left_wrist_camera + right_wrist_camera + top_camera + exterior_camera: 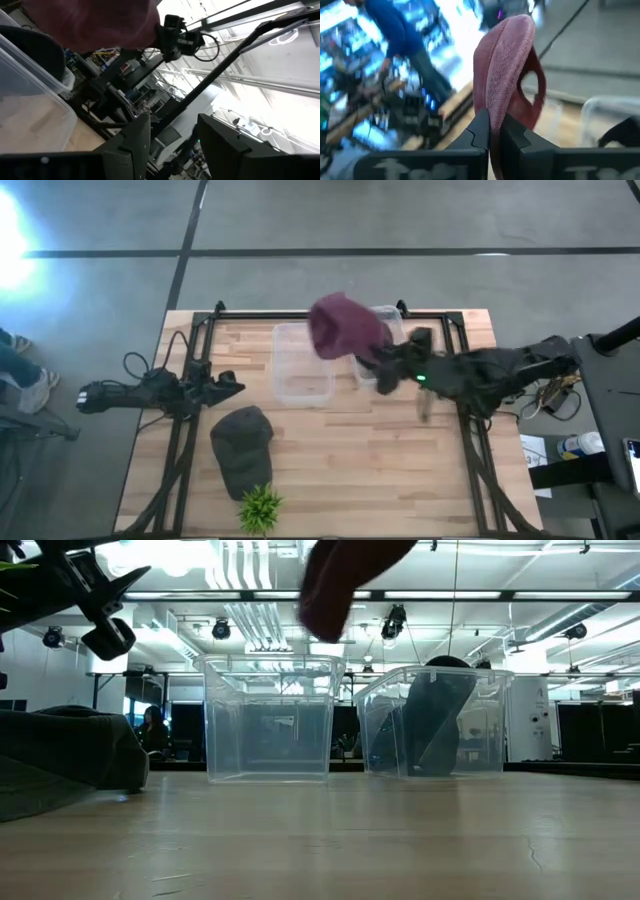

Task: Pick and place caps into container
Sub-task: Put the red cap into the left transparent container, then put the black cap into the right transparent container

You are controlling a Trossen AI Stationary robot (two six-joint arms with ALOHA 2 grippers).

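My right gripper (383, 363) is shut on the maroon cap (345, 326), which is up in the air over the two clear tubs. In the low view the maroon cap (345, 580) hangs above the gap between the left tub (268, 718) and the right tub (432, 720). One dark cap (428, 728) leans inside the right tub. The other dark cap (242, 448) lies flat on the table near the front. My left gripper (226, 388) is open at the table's left, beside that cap and touching nothing. My right gripper pinches the maroon cap between its two fingers (481, 129) at a fabric edge (496, 112); one layer or several, I cannot tell. The fingers come about level from the table's right side. The cap is lifted clear, above the tubs' rims.
The left tub (303, 366) holds nothing. A small green plant (260, 508) stands at the near edge, just in front of the dark cap. Black frame rails (180, 450) run along both sides of the wooden table. Bare wood lies between the tubs and the near edge.
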